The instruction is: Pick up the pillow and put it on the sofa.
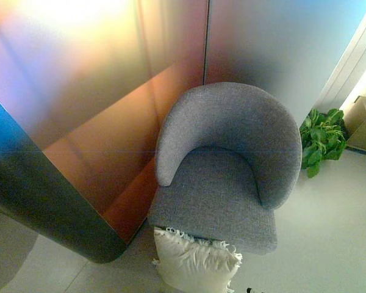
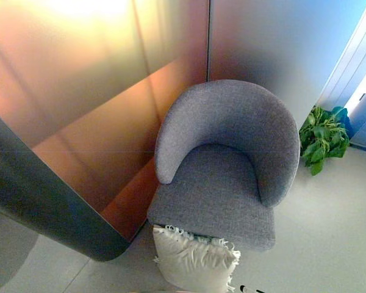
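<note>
Below, pillow [image 1: 195, 262] against sofa [image 1: 222, 195].

both eye views look steeply down from head height, close above the sofa [image 1: 222, 177]; you see sofa and pillow [image 2: 192, 259] in both.

We see the pillow [image 1: 195, 261] on the floor [image 1: 329, 238], leaning against the sofa [image 1: 222, 177] front; plant [image 1: 322, 137] right of sofa, wall panels [image 1: 97, 91] behind.
</note>
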Available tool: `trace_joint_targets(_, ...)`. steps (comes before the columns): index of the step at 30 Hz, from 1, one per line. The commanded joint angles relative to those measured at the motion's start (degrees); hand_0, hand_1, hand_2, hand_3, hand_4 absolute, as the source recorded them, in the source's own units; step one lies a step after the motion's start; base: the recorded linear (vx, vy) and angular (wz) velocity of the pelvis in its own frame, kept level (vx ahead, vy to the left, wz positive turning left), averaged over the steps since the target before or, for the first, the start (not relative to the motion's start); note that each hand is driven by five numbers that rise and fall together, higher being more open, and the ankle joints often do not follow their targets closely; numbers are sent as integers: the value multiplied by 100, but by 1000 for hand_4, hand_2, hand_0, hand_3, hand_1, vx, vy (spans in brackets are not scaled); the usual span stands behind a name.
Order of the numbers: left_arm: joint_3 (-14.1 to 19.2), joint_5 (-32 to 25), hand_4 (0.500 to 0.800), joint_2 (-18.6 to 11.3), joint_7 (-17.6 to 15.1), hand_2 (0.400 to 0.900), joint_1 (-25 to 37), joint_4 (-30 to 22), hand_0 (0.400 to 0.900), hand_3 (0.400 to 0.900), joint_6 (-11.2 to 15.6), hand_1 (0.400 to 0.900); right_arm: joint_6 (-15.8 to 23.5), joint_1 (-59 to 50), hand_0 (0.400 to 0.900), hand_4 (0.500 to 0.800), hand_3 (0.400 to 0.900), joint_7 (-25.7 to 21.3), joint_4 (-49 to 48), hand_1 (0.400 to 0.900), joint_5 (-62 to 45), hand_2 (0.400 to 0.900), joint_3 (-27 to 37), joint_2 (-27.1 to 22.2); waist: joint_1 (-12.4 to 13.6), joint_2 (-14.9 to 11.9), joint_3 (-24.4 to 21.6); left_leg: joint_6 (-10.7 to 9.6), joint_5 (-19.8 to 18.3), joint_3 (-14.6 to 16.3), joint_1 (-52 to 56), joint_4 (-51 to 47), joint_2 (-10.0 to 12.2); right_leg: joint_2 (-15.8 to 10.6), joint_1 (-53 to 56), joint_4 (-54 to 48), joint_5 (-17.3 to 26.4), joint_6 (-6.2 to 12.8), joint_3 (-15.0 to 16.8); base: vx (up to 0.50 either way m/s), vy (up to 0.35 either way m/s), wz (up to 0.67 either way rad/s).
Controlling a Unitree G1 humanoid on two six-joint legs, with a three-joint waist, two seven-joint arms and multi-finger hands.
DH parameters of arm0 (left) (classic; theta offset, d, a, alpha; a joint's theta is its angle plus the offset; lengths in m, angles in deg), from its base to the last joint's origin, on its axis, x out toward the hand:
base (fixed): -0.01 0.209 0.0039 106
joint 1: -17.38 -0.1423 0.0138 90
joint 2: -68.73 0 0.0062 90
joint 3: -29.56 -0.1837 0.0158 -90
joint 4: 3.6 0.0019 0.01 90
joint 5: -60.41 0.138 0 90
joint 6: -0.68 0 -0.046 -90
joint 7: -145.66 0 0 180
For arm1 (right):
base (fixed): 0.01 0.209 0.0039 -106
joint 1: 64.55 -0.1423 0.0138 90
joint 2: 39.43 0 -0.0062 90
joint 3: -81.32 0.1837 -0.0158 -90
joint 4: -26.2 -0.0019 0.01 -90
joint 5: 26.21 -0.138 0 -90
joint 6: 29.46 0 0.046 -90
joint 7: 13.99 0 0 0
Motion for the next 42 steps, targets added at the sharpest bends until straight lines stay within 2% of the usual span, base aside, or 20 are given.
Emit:
trace_joint_targets(1,-20,-67,800,-40,-43,900,357,100,900,900,229,900,150,-391,900,800,900,-53,90,900,-90,900,-88,-226,-19,-97,240,23,-695,-111,329,129,-216,54,-29,159,-106,239,-294,0,0,0)
trace_joint_targets(4,-19,-166,800,-58,7,900,352,80,900,900,330,900,166,-388,900,800,900,-66,81,900,-104,900,-79,-240,-26,-91,258,20,-694,-107,323,134,-213,55,-42,164,-108,237,-285,0,0,0)
trace_joint_targets(7,-10,-172,800,-75,124,900,337,54,900,900,292,900,164,-381,900,800,900,-53,90,900,-106,900,-47,-274,-26,-82,269,15,-692,-101,312,135,-217,52,-43,153,-103,238,-288,0,0,0)
trace_joint_targets(22,-52,-154,800,-229,233,900,344,-68,900,900,176,900,180,-431,900,800,900,-155,29,900,92,900,70,-518,-70,35,471,17,-669,-70,142,149,-244,-2,-277,250,-97,265,-253,-4,-8,0)
trace_joint_targets(29,-204,-540,800,-430,257,900,552,-411,900,900,546,900,349,-906,900,800,900,-299,-137,900,-194,900,124,-874,-79,261,1047,11,-539,-125,-440,232,-299,-106,-947,584,-144,248,-201,-154,-18,6)
trace_joint_targets(31,-262,-544,800,-518,345,900,578,-527,900,900,846,900,421,-1007,900,800,900,-316,-201,900,-315,900,189,-1008,-72,310,1216,-1,-514,-136,-639,327,-308,-141,-1138,729,-177,236,-200,-111,-26,12)
trace_joint_targets(33,-328,-706,800,-581,407,900,629,-694,900,900,1018,900,434,-1126,900,800,900,-308,-286,900,-398,900,242,-1166,-57,375,1388,-15,-500,-140,-851,456,-326,-159,-1324,876,-218,209,-210,-141,10,11)
trace_joint_targets(36,-424,-918,800,-652,427,900,734,-978,900,900,1038,900,543,-1334,900,800,900,-273,-324,900,-548,900,383,-1475,-9,529,1670,-53,-439,-208,-1167,599,-377,-196,-1581,1043,-250,179,-274,-112,27,14)
trace_joint_targets(42,-633,-1250,800,-806,556,900,749,-1334,900,900,1308,900,759,-1822,900,800,900,-173,-454,900,-923,900,363,-1996,90,778,2051,-69,-299,-349,-1561,522,-530,-206,-2048,1119,-217,145,-309,-108,55,8)
